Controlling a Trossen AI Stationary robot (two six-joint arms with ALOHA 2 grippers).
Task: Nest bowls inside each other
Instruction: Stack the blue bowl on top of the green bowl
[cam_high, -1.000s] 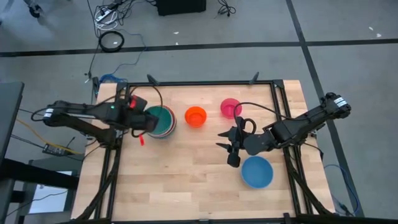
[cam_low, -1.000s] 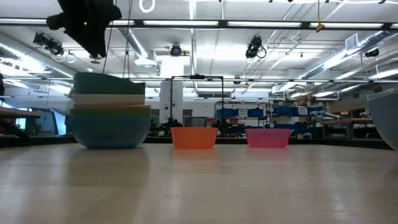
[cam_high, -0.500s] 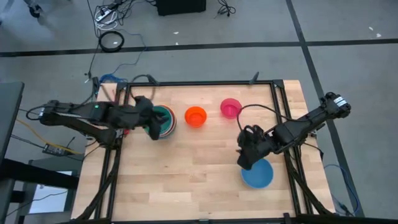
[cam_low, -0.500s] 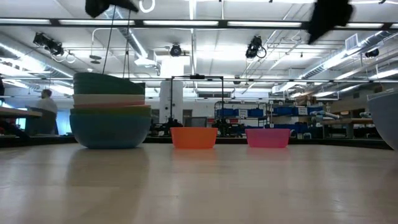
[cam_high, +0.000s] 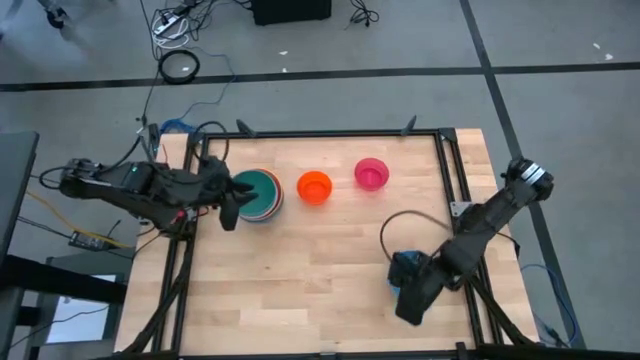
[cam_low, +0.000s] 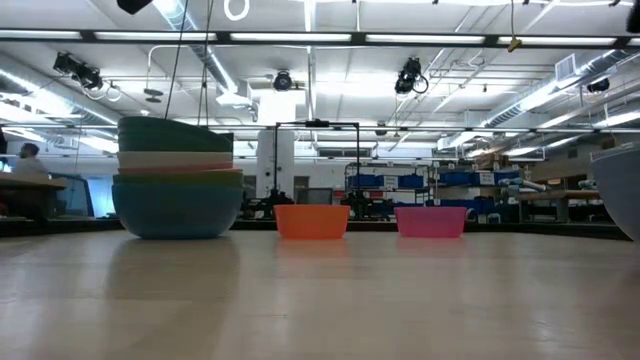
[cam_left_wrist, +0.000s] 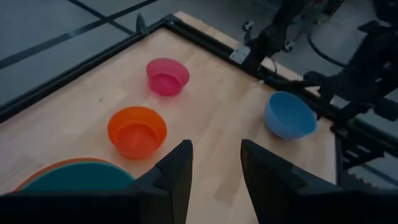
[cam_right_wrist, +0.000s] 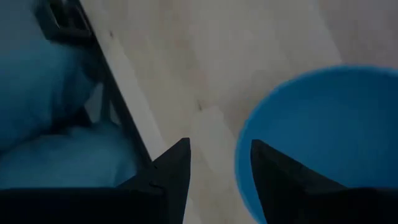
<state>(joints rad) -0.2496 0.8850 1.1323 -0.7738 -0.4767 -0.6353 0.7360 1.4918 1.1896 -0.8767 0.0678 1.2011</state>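
A stack of nested bowls (cam_high: 260, 193), teal on top, stands at the table's far left. To its right an orange bowl (cam_high: 314, 187) and a pink bowl (cam_high: 371, 173) stand singly. A blue bowl (cam_left_wrist: 289, 115) sits upright at the near right, mostly hidden under my right arm in the high view. My right gripper (cam_right_wrist: 217, 155) is open and points down over the blue bowl's rim (cam_right_wrist: 241, 155), one finger outside and one over the hollow. My left gripper (cam_high: 228, 212) is open and empty, raised just left of the stack.
A black metal frame (cam_high: 440, 160) borders the wooden table, and its rail (cam_right_wrist: 109, 93) runs close by the blue bowl. Bare wood lies across the middle and the near left. In the low view the bowls stand in a row, the stack (cam_low: 180, 180) at the left.
My left gripper has risen from just above the stack and tipped up from pointing down toward level. My right gripper has swung toward the table's near edge, sunk, and turned to point down over the blue bowl. The bowls have stayed where they were.
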